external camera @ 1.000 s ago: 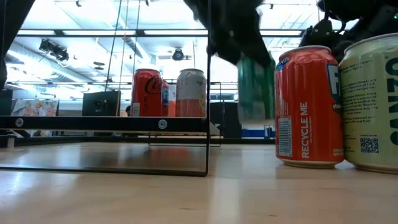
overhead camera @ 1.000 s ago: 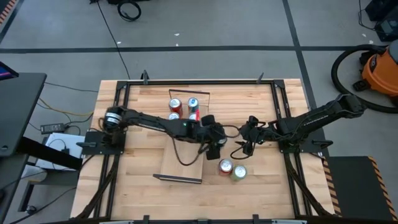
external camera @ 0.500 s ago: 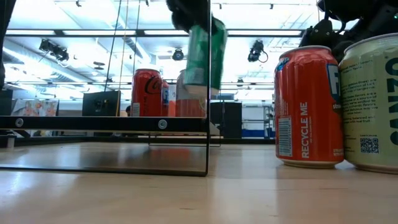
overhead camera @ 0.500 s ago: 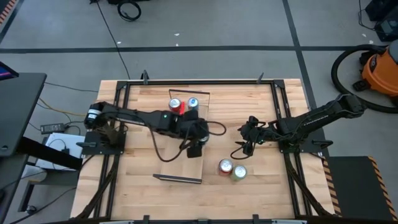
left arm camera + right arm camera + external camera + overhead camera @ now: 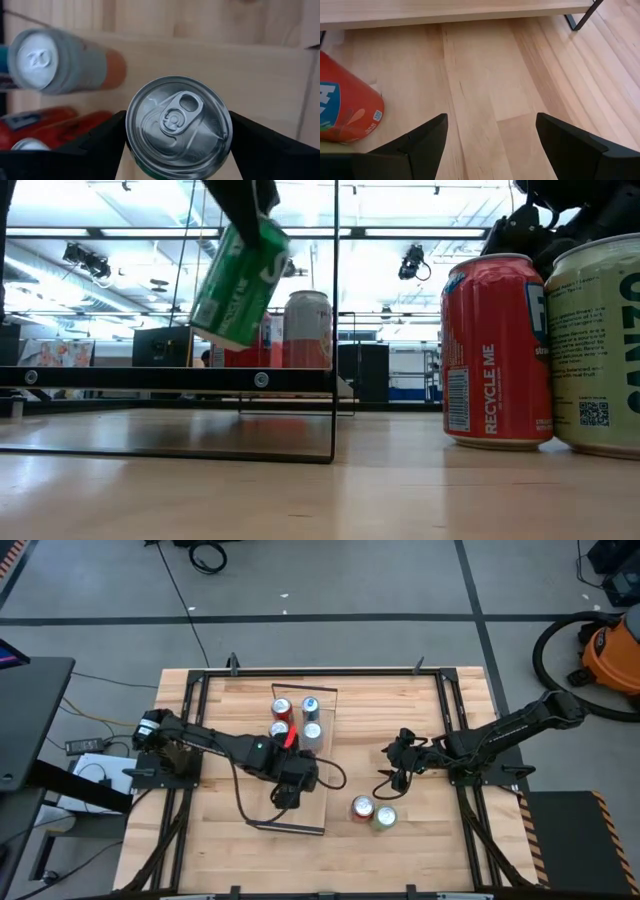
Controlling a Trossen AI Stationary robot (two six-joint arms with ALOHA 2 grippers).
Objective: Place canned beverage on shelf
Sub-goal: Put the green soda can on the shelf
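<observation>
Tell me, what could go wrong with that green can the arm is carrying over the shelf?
The green aluminium can hangs tilted in the left gripper, so it might tip over when set on the long light-wood shelf. Four cans already on the shelf, the nearest a silver-topped can, stand close enough that the arm or can could perhaps knock them. The right gripper waits open, clear of the shelf.

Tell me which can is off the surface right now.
The green can, tilted, held in the left gripper above the shelf. The others stand upright: four at the shelf's far end, two on the table.
</observation>
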